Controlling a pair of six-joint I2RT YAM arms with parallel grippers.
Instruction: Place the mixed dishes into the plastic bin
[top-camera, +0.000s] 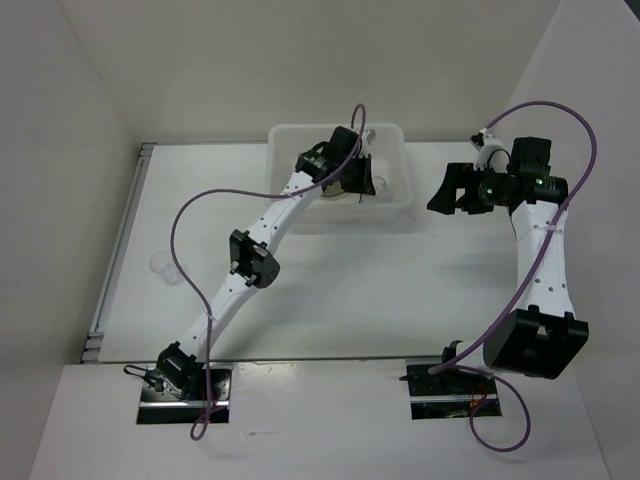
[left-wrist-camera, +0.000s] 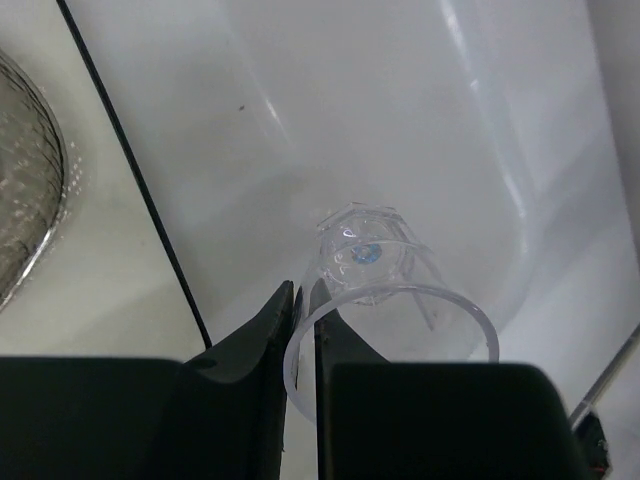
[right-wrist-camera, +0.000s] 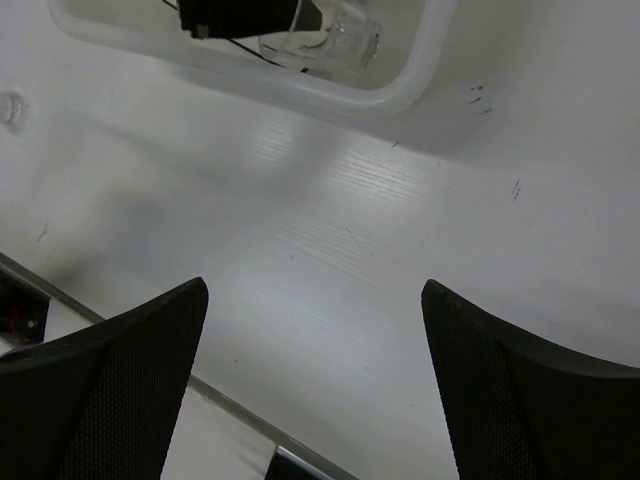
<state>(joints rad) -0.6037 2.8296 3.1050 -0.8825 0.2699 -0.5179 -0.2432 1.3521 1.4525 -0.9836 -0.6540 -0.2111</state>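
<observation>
The plastic bin (top-camera: 400, 200) stands at the back middle of the table. My left gripper (top-camera: 352, 175) reaches into it and is shut on the rim of a small clear glass cup (left-wrist-camera: 385, 275), which hangs tilted over the bin floor near the right wall (left-wrist-camera: 520, 210). In the left wrist view the gripper (left-wrist-camera: 303, 292) pinches the cup wall. The square white plate (left-wrist-camera: 115, 255) with its dark edge lies in the bin to the left, with a greyish saucer (left-wrist-camera: 25, 190) on it. My right gripper (top-camera: 442, 190) is open and empty, right of the bin, above the table (right-wrist-camera: 312, 300).
Another clear glass cup (top-camera: 160, 265) stands on the table at the far left, also in the right wrist view (right-wrist-camera: 10, 106). The bin's near rim (right-wrist-camera: 330, 95) shows at the top of the right wrist view. A metal rail (top-camera: 115, 260) runs along the table's left edge.
</observation>
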